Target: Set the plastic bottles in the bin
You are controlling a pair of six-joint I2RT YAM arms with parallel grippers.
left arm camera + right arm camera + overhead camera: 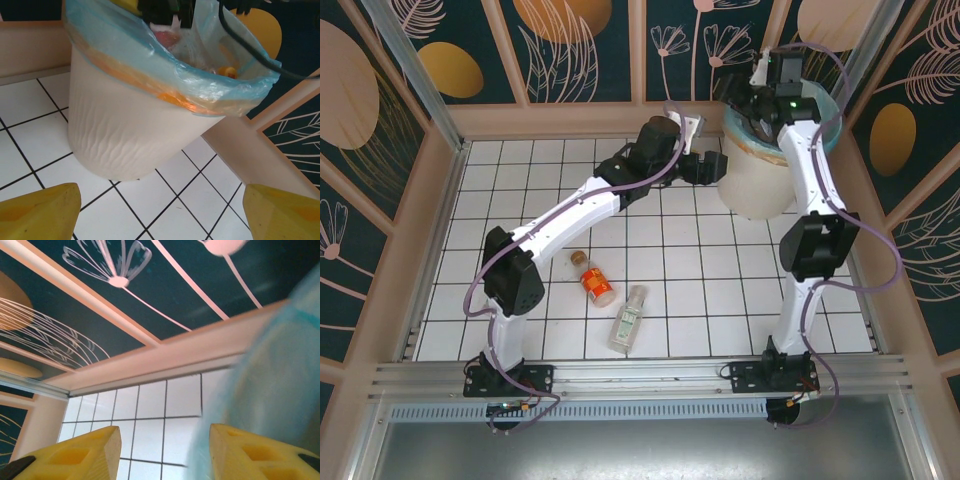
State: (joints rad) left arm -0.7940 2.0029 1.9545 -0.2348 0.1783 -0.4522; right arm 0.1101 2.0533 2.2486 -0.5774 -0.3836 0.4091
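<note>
The cream-white bin with its teal liner stands at the back right of the tiled table. Inside it I see a red bottle and an orange cap. Two plastic bottles lie on the tiles near the front: one with an orange-red label and a clear one with a green label. My left gripper is open just left of the bin's wall, nothing between its yellow fingers. My right gripper hangs open over the bin's rim, holding nothing.
A raised pale wooden border and patterned dark walls enclose the table close behind and to the right of the bin. The blurred liner edge is right beside my right gripper's finger. White tiles stretch between the bin and the lying bottles.
</note>
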